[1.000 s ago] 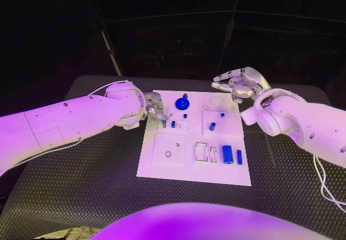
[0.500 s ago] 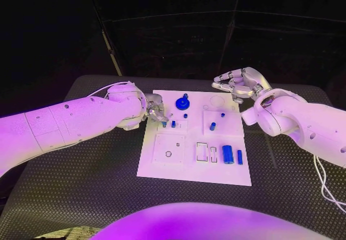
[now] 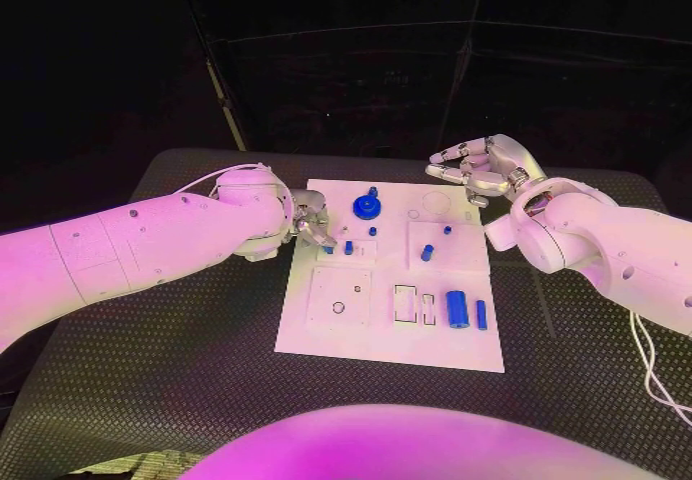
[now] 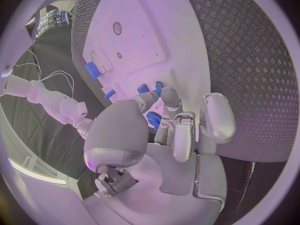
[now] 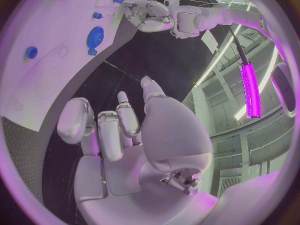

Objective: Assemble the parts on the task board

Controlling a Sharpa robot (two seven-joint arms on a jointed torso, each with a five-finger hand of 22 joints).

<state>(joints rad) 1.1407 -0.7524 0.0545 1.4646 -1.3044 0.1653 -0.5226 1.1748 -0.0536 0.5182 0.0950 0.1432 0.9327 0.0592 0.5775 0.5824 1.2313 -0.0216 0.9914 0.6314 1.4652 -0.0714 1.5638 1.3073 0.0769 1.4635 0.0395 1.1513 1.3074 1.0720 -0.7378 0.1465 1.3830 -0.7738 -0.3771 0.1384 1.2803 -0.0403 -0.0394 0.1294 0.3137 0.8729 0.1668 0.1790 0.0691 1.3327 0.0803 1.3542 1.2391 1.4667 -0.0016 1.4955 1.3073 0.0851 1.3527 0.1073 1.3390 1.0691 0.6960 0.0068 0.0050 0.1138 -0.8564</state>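
Note:
The white task board (image 3: 389, 335) lies mid-table. My left hand (image 3: 310, 227) hangs over its left edge, fingers curled down, pinching a small blue peg (image 3: 329, 249) at the board. A second peg (image 3: 348, 247) stands right beside it. In the left wrist view the fingertips (image 4: 166, 93) close on the blue pegs (image 4: 144, 88). A blue gear (image 3: 366, 207) sits at the far middle of the board. My right hand (image 3: 479, 168) hovers above the far right corner, fingers apart and loosely bent, holding nothing; the right wrist view shows it (image 5: 119, 130) likewise.
More blue parts lie on the board: two short pegs (image 3: 427, 253) on the right-hand plate, a thick cylinder (image 3: 456, 308) and a thin bar (image 3: 480, 314) near the front right. A square plate with a hole (image 3: 338, 307) sits front left. Black ribbed table (image 3: 173, 350) surrounds the board.

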